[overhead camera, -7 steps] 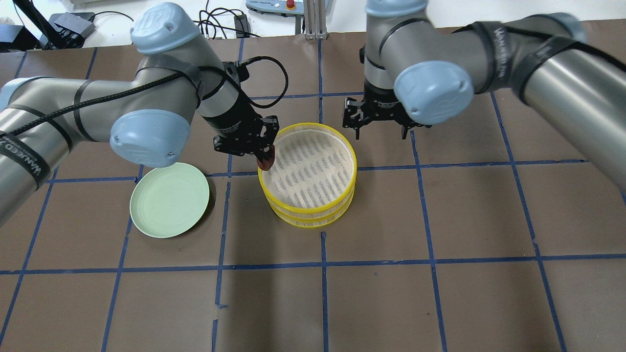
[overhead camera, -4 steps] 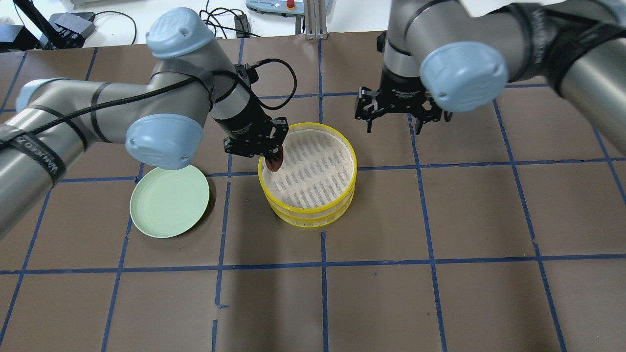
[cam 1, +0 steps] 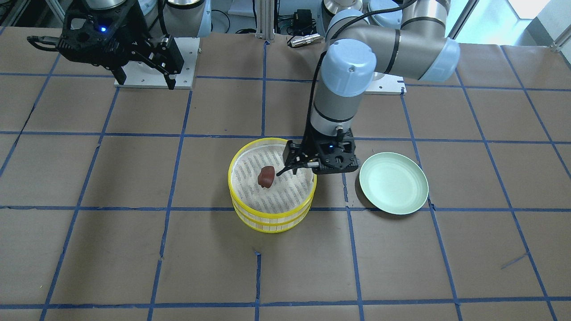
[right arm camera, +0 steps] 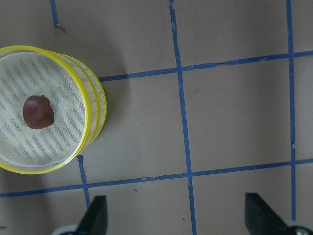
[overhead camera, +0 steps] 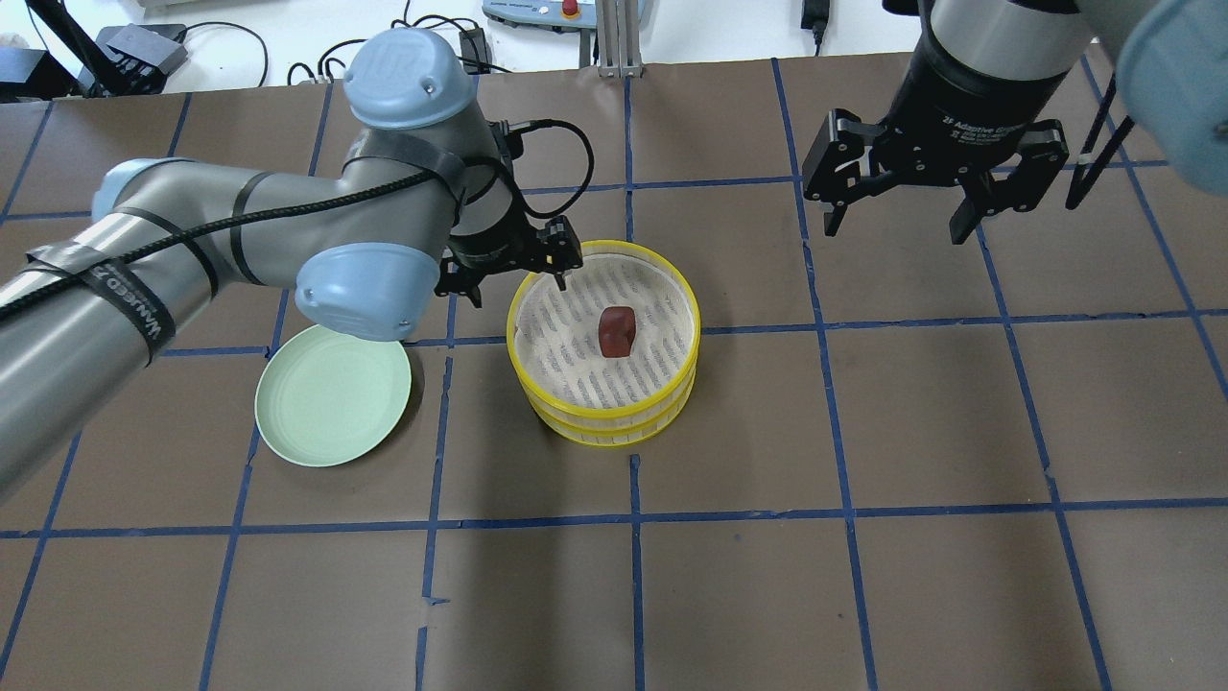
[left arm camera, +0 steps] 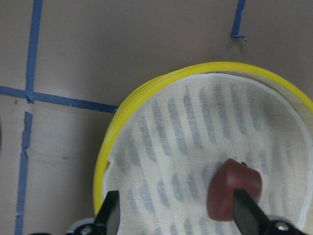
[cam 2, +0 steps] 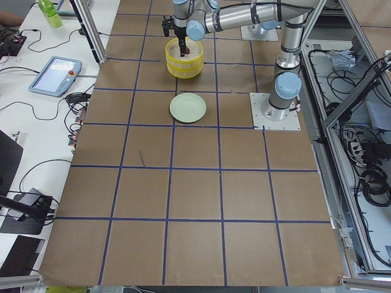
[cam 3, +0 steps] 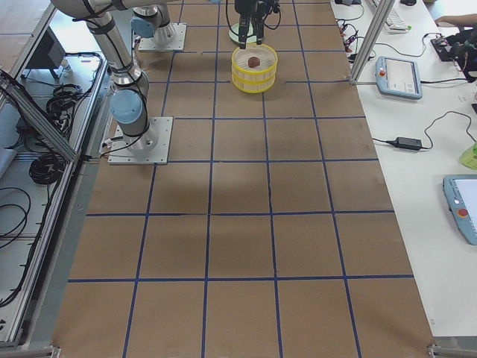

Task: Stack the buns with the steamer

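The reddish-brown bun (overhead camera: pixel 616 330) lies loose near the middle of the cloth liner in the top tier of the yellow two-tier steamer (overhead camera: pixel 604 423). It also shows in the front view (cam 1: pixel 266 176), the left wrist view (left arm camera: pixel 234 196) and the right wrist view (right arm camera: pixel 39 111). My left gripper (overhead camera: pixel 515 286) is open and empty, over the steamer's back-left rim (left arm camera: pixel 112 142), with the bun just beside one finger (left arm camera: pixel 249 215). My right gripper (overhead camera: pixel 897 230) is open and empty, high and well off to the steamer's right. The white bun shows in no view.
The pale green plate (overhead camera: pixel 331 403) sits empty on the table left of the steamer, close under my left arm's elbow; it also shows in the front view (cam 1: pixel 393 183). Brown table paper with blue tape lines surrounds both.
My left gripper carried the reddish-brown bun over the steamer rim, opened and let it go; the bun now rests on the liner. My right gripper moved away to the right and back.
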You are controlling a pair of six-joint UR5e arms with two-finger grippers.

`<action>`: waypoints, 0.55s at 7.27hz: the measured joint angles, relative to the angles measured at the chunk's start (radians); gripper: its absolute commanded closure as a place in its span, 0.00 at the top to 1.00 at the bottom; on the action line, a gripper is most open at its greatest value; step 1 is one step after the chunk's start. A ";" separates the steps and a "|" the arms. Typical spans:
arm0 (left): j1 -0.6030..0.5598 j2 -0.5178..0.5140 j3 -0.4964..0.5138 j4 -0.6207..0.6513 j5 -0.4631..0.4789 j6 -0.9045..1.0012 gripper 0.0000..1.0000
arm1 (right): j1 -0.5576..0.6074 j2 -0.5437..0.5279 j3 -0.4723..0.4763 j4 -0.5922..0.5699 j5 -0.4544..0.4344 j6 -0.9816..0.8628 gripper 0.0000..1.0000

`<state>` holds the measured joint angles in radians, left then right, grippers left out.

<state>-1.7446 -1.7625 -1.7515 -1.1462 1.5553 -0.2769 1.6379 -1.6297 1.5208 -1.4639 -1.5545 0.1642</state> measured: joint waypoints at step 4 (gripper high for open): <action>0.248 0.246 0.097 -0.476 0.099 0.391 1.00 | -0.001 -0.001 0.001 -0.010 -0.002 -0.057 1.00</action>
<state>-1.4966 -1.5161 -1.6544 -1.6218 1.6541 0.1137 1.6371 -1.6305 1.5217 -1.4740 -1.5565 0.1069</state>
